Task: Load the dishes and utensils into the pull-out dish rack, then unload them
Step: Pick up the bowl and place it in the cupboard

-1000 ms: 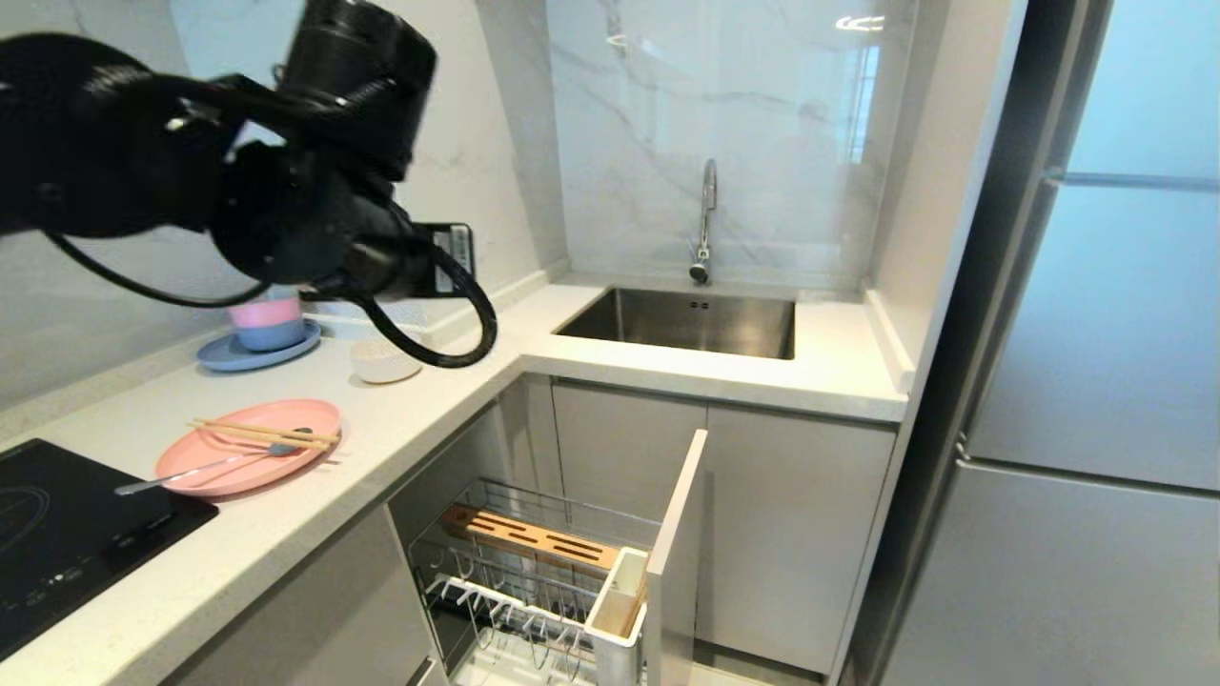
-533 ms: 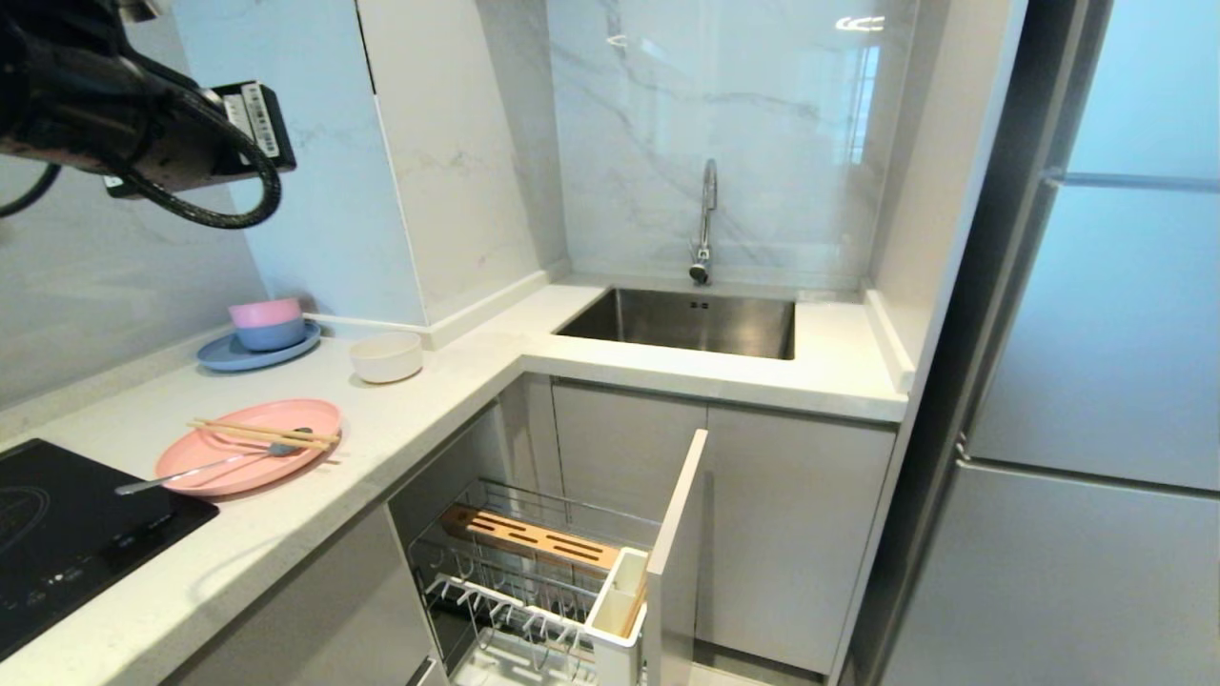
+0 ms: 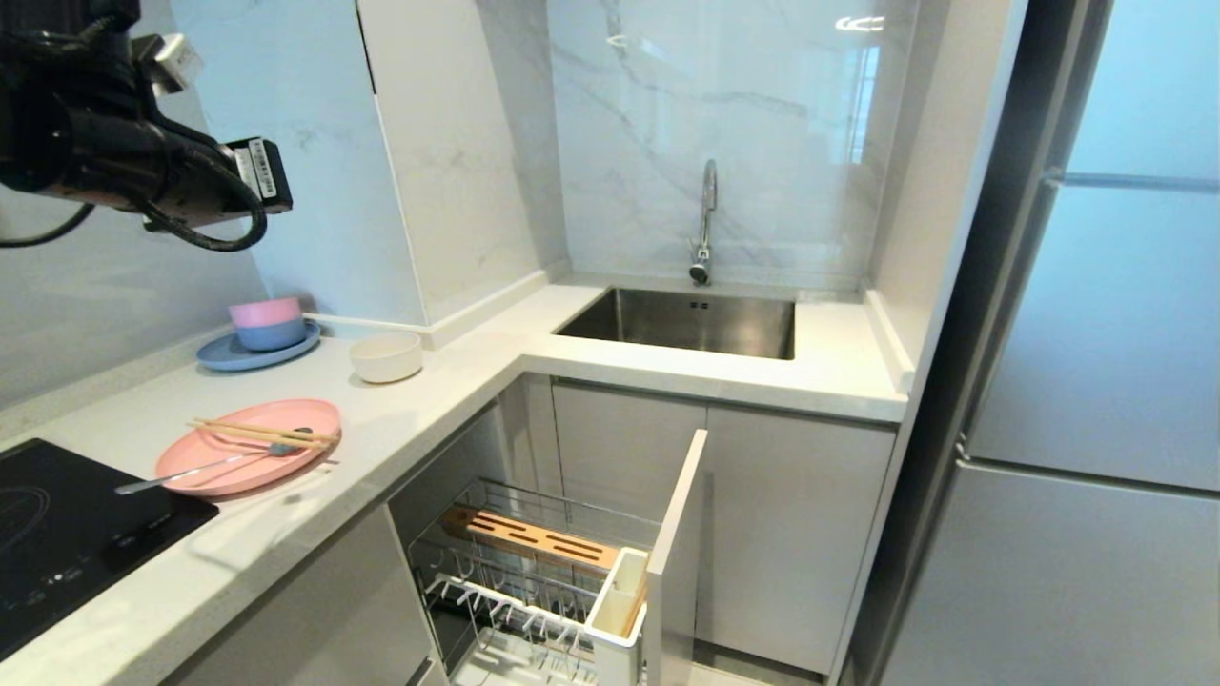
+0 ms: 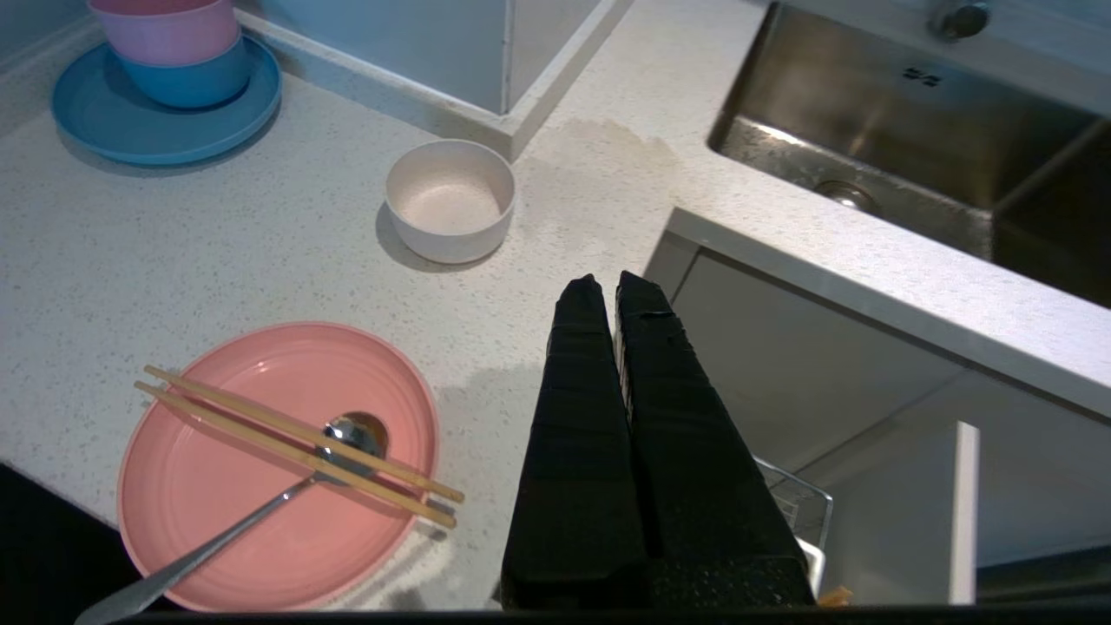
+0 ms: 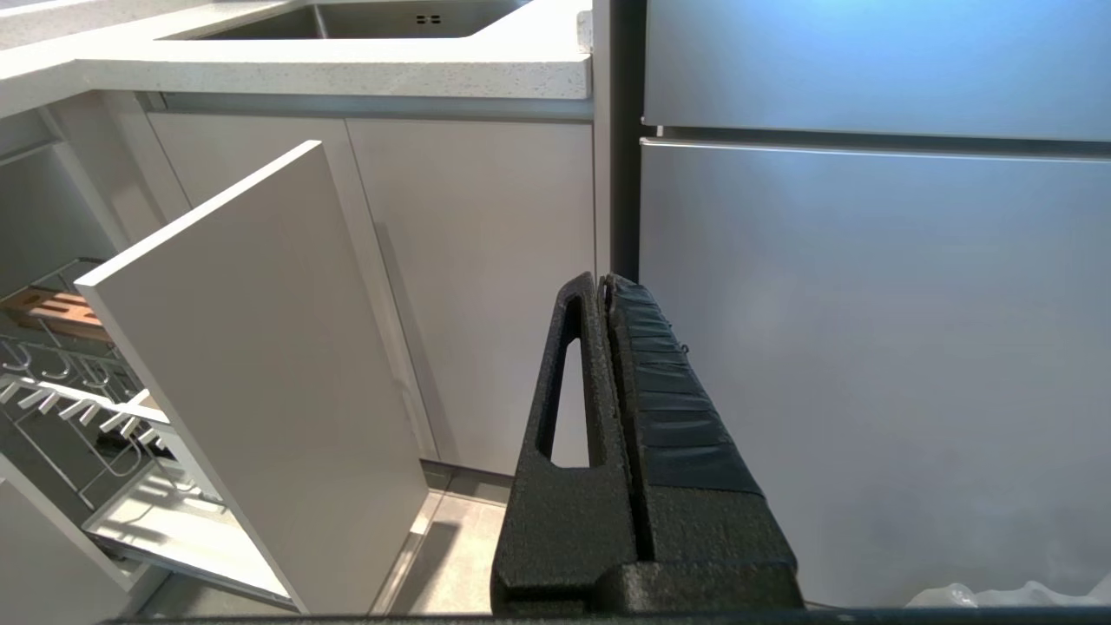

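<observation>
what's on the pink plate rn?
On the pink plate: wooden chopsticks lying across a metal spoon, whose handle overhangs the rim. The spoon's neck is covered by the chopsticks. Nothing else shows.

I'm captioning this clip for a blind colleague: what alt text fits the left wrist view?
The shut, empty left gripper hovers above a white countertop where chopsticks and a spoon lie on a pink plate, with a cream bowl beyond it. A steel sink lies off to one side.

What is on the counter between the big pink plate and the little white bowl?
Nothing. Between the pink plate and the white bowl there is only bare speckled counter, clearest in the left wrist view.
</observation>
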`<state>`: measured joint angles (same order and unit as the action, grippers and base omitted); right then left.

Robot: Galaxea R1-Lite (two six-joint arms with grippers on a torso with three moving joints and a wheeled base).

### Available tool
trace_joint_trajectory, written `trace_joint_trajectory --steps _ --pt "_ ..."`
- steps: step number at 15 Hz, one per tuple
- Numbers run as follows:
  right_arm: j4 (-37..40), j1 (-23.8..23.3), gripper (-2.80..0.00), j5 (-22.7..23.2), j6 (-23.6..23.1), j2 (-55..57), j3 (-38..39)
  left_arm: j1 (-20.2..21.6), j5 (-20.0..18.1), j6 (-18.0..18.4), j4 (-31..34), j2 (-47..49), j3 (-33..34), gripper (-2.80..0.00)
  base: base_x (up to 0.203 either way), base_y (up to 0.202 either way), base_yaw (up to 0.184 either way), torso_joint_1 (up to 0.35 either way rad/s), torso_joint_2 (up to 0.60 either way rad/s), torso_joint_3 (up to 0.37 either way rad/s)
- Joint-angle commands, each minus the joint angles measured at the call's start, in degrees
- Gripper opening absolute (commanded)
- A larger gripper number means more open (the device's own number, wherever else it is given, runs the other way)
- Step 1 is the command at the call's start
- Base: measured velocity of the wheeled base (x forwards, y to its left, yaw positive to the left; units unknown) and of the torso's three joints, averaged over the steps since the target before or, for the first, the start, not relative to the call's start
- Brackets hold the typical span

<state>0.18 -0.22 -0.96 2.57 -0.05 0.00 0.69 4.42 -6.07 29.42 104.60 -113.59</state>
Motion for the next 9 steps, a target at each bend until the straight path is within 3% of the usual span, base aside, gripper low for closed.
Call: trace_joint_trajectory --steps 1,6,9 --pt "0.0 0.0 -2.8 0.0 0.0 0.0 0.1 0.7 0.0 0.2 -0.8 3.7 -0.1 -2.8 0.0 0.0 0.0 0.0 0.0 0.0" --pt "0.0 0.0 -2.8 0.0 0.0 0.0 0.1 1.5 0.3 1.0 -8.3 12.3 -0.1 -2.8 0.0 0.0 0.0 0.0 0.0 0.0" --pt "0.0 0.0 -2.8 0.0 0.0 0.0 0.1 2.1 1.9 4.4 -14.1 17.2 -0.1 -2.8 0.0 0.0 0.0 0.0 0.0 0.0"
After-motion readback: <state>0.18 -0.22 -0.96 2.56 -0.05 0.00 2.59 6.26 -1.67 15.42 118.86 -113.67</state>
